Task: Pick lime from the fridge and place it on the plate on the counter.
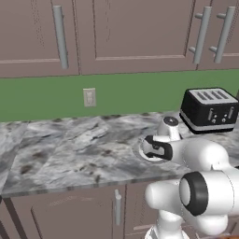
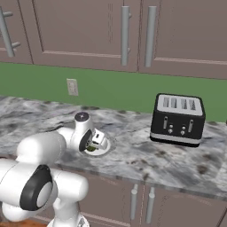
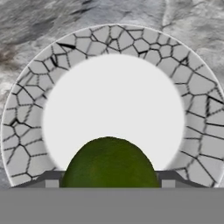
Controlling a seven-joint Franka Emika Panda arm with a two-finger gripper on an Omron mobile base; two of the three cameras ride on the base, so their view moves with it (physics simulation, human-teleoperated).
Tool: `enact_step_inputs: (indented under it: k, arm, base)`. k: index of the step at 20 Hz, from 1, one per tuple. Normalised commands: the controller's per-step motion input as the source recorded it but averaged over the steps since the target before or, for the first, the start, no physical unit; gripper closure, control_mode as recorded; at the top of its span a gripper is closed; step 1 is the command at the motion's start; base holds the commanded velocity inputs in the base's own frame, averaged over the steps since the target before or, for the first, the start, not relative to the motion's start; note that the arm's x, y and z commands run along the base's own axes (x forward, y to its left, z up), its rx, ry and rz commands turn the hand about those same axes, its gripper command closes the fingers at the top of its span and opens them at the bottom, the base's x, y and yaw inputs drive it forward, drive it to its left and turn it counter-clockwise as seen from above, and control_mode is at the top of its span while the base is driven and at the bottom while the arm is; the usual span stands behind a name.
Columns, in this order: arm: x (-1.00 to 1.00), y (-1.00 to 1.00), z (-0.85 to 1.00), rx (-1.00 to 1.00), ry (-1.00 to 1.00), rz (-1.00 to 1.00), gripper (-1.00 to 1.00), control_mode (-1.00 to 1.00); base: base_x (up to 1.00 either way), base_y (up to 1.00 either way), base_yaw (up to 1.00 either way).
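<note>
The dark green lime (image 3: 109, 164) sits between my gripper's (image 3: 110, 183) two dark fingertips (image 3: 51, 181), and the gripper is shut on it. Directly beyond it lies the round plate (image 3: 192, 100), white in the middle with a cracked grey rim, flat on the marbled counter (image 3: 39, 22). In the right base view the gripper (image 2: 92, 145) hangs low over the plate (image 2: 106, 148), with a sliver of lime (image 2: 91, 149) showing under the hand. In the left base view the hand (image 1: 156, 149) covers most of the plate (image 1: 139, 150). The fridge is out of view.
A black four-slot toaster (image 2: 178, 119) stands on the counter to the right of the plate, also the toaster (image 1: 210, 109). Brown-mauve wall cabinets (image 1: 126, 32) hang above a green backsplash with a wall socket (image 1: 89, 97). The counter's front edge (image 1: 70, 186) runs just in front of the plate.
</note>
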Motion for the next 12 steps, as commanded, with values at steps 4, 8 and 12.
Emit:
enact_step_inputs:
  k: [4, 8, 12]
  arm:
    - [0.02, 0.00, -0.16, 0.00, 0.00, 0.00, 1.00, -1.00]
    - [0.04, 0.00, -0.06, 0.00, 0.00, 0.00, -1.00, -1.00]
    - [0.04, 0.00, 0.00, 0.02, 0.00, 0.04, -1.00, -1.00]
  base:
    - [0.00, 0.00, 0.00]
    - [0.00, 0.00, 0.00]
    - [0.00, 0.00, 0.00]
